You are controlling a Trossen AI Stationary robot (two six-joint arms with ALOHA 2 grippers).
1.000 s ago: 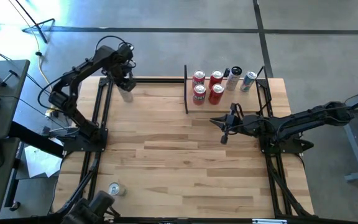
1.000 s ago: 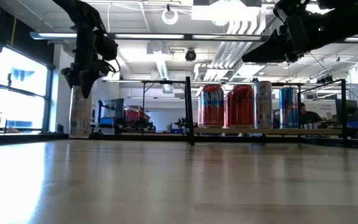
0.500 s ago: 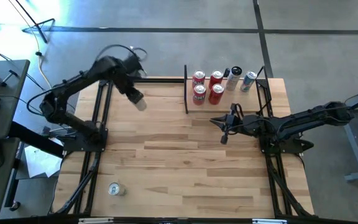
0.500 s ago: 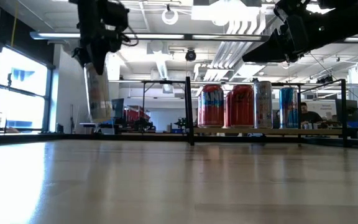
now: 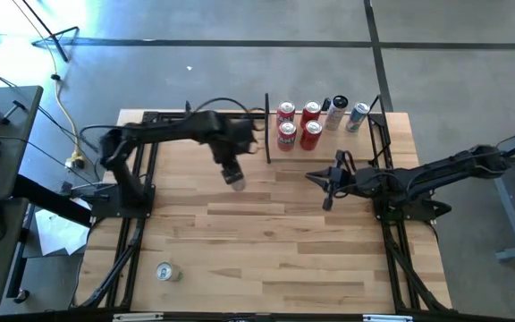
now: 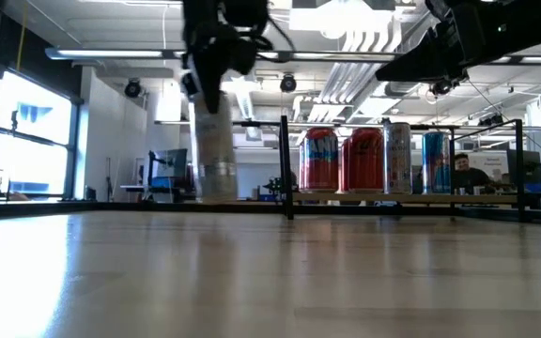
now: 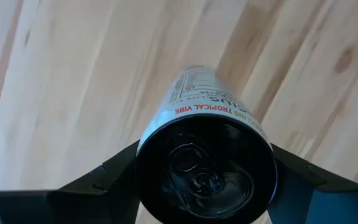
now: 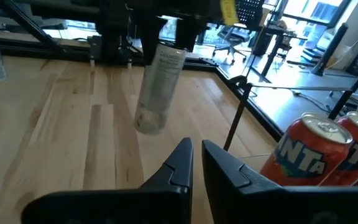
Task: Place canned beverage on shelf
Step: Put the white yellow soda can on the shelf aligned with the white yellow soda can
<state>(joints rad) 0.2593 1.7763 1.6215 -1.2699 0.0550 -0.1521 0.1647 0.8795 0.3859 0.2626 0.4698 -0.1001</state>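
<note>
Standing on tabletop, near corner: spare silver can (image 5: 164,271). Carrying tall slim silver can (image 5: 234,175) above table, pinched in left gripper (image 5: 230,167), approaching pale wooden shelf (image 5: 329,143) holding six cans; placing remaining. Waiting beside shelf, right gripper (image 5: 324,183), fingers pressed together.

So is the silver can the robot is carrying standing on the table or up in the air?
In the air. The left gripper holds the silver can roughly upright, clear of the tabletop.
</note>
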